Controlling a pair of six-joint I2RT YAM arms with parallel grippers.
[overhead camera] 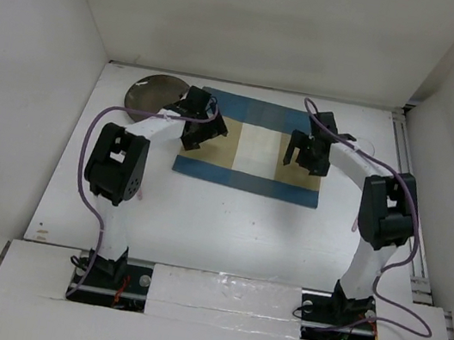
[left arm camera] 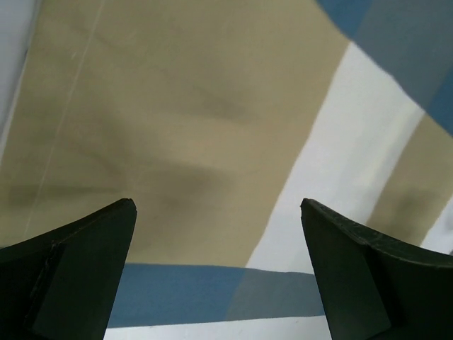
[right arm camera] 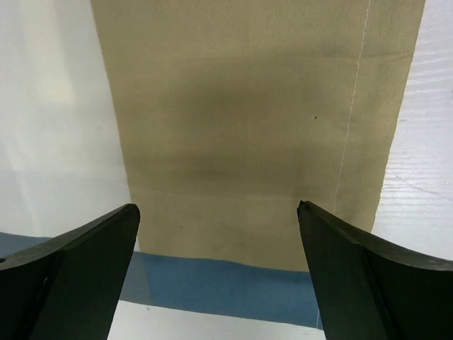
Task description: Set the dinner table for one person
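The dinner table (overhead camera: 227, 222) is a large matte white top. A blue-and-beige checked placemat (overhead camera: 252, 152) lies flat on it at the far middle. My left gripper (overhead camera: 198, 138) hovers open and empty over the mat's left edge; its wrist view shows beige and blue cloth (left arm camera: 184, 120) between the wide-apart fingers (left arm camera: 78, 262). My right gripper (overhead camera: 303, 158) hovers open and empty over the mat's right edge, with beige cloth (right arm camera: 248, 120) below its fingers (right arm camera: 368, 276). A dark round plate (overhead camera: 151, 92) lies behind my left arm at the far left.
White walls enclose the table on the left, back and right. A metal rail (overhead camera: 406, 191) runs along the right edge. Purple cables loop off both arms.
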